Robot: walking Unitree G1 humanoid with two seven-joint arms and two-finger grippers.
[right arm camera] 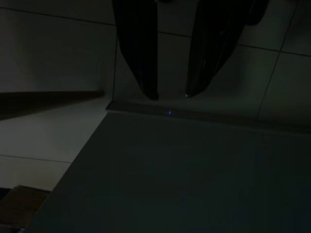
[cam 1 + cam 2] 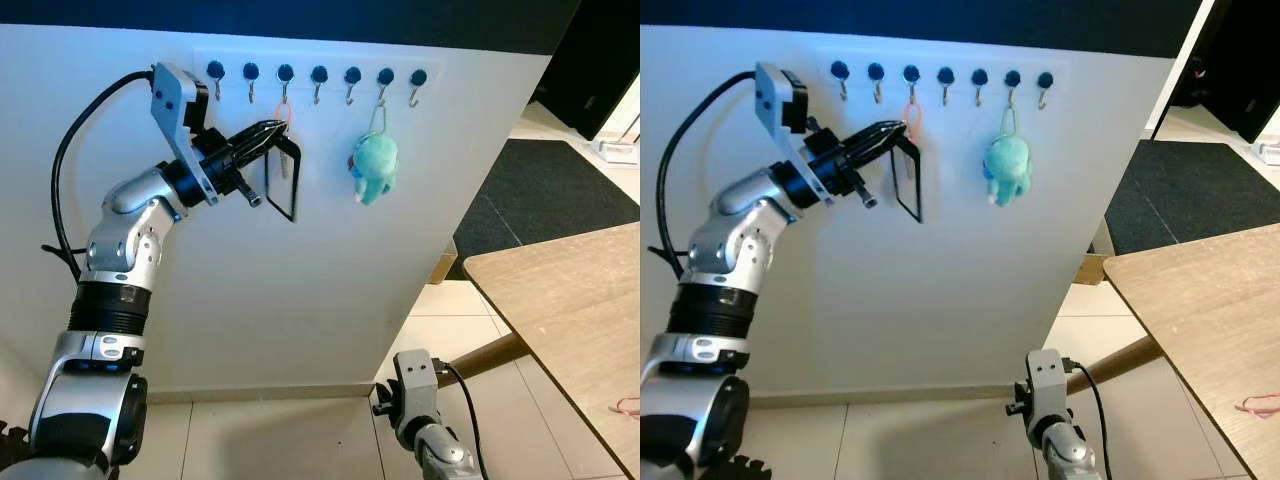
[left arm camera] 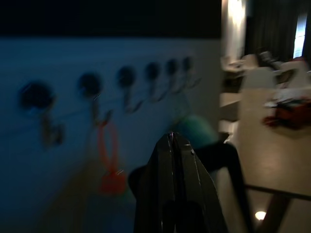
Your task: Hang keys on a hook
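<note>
While the right gripper (image 1: pixel 170 94) hangs low over the floor tiles (image 1: pixel 43 141), fingers slightly parted, the left arm reaches up, its left gripper (image 2: pixel 272 133) pinched together beside the orange key loop (image 2: pixel 284 118) hanging on the third hook (image 2: pixel 285 76); teal plush (image 2: pixel 374 167) farther along.

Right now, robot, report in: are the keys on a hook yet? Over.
Left gripper shut, up at the hook rail. Keys hang by orange loop on third hook. Right gripper open, idle near floor. Teal toy hangs clear.
</note>
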